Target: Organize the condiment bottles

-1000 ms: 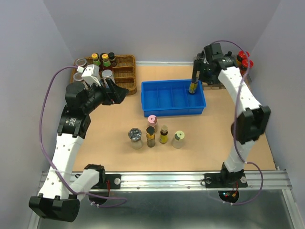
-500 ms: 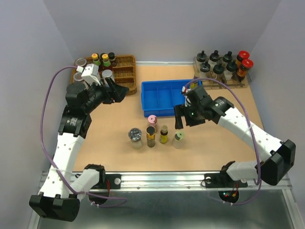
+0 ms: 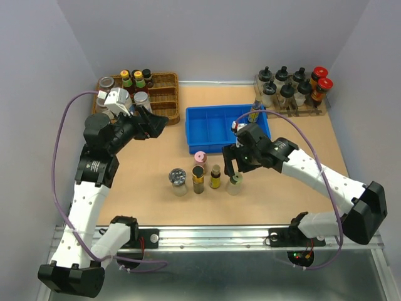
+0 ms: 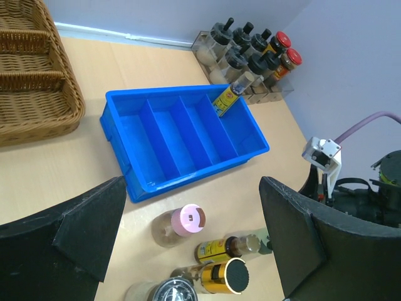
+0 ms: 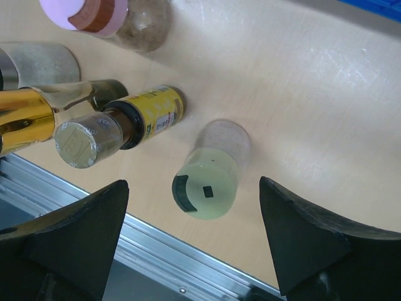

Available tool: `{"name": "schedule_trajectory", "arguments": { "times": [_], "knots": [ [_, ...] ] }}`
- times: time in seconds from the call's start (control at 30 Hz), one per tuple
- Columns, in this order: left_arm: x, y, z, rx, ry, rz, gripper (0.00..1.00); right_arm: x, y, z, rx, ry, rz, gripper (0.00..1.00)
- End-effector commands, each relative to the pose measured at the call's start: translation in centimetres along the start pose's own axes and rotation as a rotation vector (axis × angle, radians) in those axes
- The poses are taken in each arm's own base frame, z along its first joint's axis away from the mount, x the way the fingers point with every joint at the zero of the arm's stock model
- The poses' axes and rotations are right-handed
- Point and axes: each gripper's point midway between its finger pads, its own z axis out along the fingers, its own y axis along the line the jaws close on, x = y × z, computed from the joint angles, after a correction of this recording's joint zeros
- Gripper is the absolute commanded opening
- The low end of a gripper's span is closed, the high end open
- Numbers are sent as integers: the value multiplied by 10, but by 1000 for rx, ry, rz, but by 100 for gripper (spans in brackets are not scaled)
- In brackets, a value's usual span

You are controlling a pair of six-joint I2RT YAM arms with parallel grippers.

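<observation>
Near edge: a row of condiment bottles stood mid-table (image 3: 144, 188), set back from the near edge with a bare strip in front. From the left: silver-lidded jar (image 3: 178, 180), dark-capped gold bottle (image 3: 198, 179), yellow-labelled bottle (image 3: 215, 176), pale-green-lidded jar (image 3: 235, 184). The first three were packed close. The pink-lidded jar (image 3: 200, 160) stood just behind the gold bottle.

Right pincer (image 3: 234, 168) hung over the pale-green-lidded jar, jaws wide. In the wrist view the jar sat between the fingers, touching neither. Nothing was held.

Bare table lay between the row and the blue bin (image 3: 213, 147). One yellow-labelled brown bottle (image 3: 253, 114) leaned in its right-hand end compartment.

Left pincer (image 3: 155, 122) was fully open and held nothing, left of the bin, beside the wicker basket (image 3: 164, 94) in the far left corner.

Far right corner: rack of cruets (image 3: 288, 94).
</observation>
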Motion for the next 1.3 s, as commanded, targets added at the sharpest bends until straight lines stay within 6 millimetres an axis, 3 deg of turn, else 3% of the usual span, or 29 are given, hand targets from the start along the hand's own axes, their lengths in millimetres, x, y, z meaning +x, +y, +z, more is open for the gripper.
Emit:
{"name": "schedule_trajectory", "arguments": {
  "times": [0.0, 0.3, 0.47, 0.67, 0.73, 0.9, 0.97, 1.1, 1.13, 1.27],
  "knots": [
    [-8, -9, -6, 29, -42, 24, 99, 0, -1, 13, 17, -15, -27, 89],
    [-5, -7, -8, 20, -42, 19, 99, 20, -9, 30, 84, 47, -50, 88],
    [-7, -8, -8, 19, -44, 21, 99, 36, -13, 40, 98, 86, -39, 82],
    [-4, -6, -7, 18, -38, 17, 99, 37, -16, 44, 117, 68, -13, 73],
    [-4, -6, -6, 19, -37, 15, 99, 31, -14, 45, 114, 54, -6, 61],
    [-3, -7, -7, 27, -35, 19, 99, 21, -13, 43, 125, 30, -3, 13],
    [-3, -8, -8, 29, -36, 23, 99, 13, -13, 34, 138, 14, 10, 1],
    [-4, -9, -9, 30, -35, 28, 99, -29, -7, -7, 153, -93, 30, 0],
    [-4, -10, -9, 35, -32, 28, 99, -53, 1, -29, 135, -149, 35, 0],
    [-4, -11, -5, 47, -31, 24, 99, -95, 3, -57, 179, -241, 19, 0]
  ]
}}
